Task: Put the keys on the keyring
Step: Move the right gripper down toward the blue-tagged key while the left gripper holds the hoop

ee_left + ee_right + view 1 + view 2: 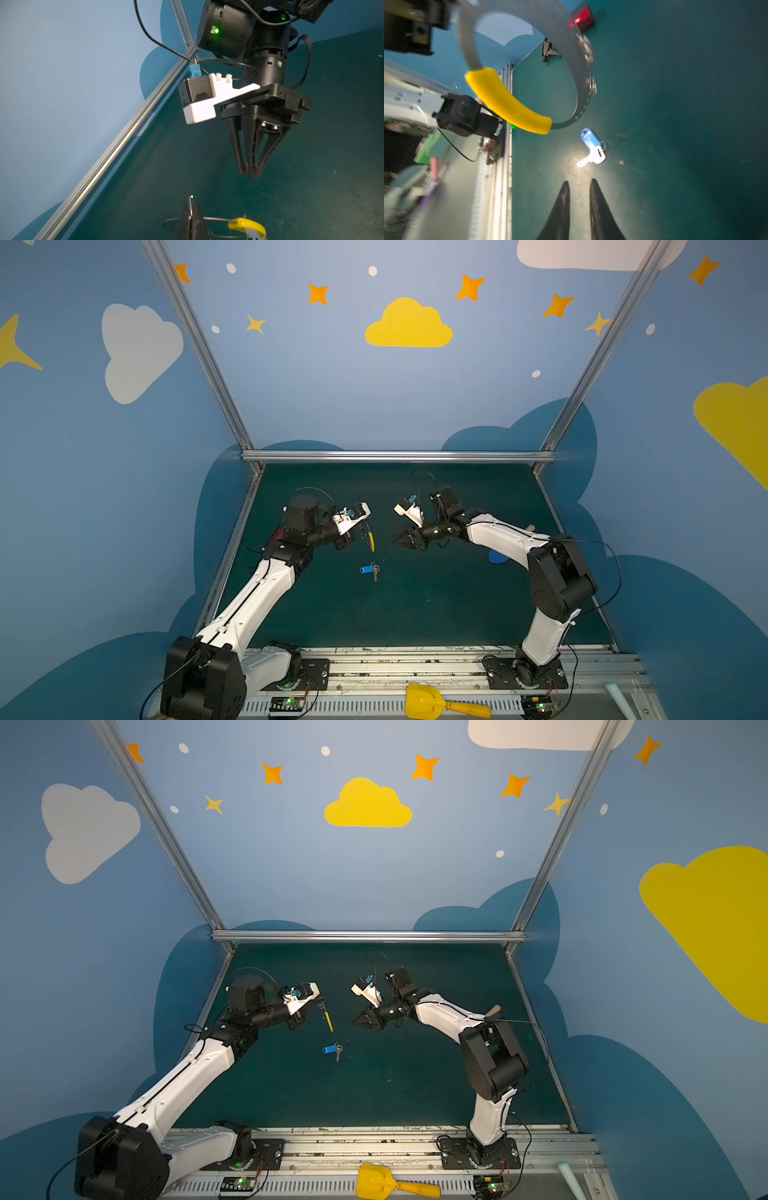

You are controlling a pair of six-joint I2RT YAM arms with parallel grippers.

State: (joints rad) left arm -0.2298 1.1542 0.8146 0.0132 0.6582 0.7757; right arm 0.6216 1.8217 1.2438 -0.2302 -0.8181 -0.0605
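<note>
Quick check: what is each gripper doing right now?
Left gripper: closed, holding the keyring by its rim.
Right gripper: slightly open, holding nothing, apart from the keys.

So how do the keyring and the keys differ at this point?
The keyring is off the table, pinched in the shut left tool; the keys lie flat on it, untouched. The keyring is a large grey hoop with a yellow sleeve; the keys are a small silver key and blue tag. Both are near the middle of the table and not yet joined.
</note>
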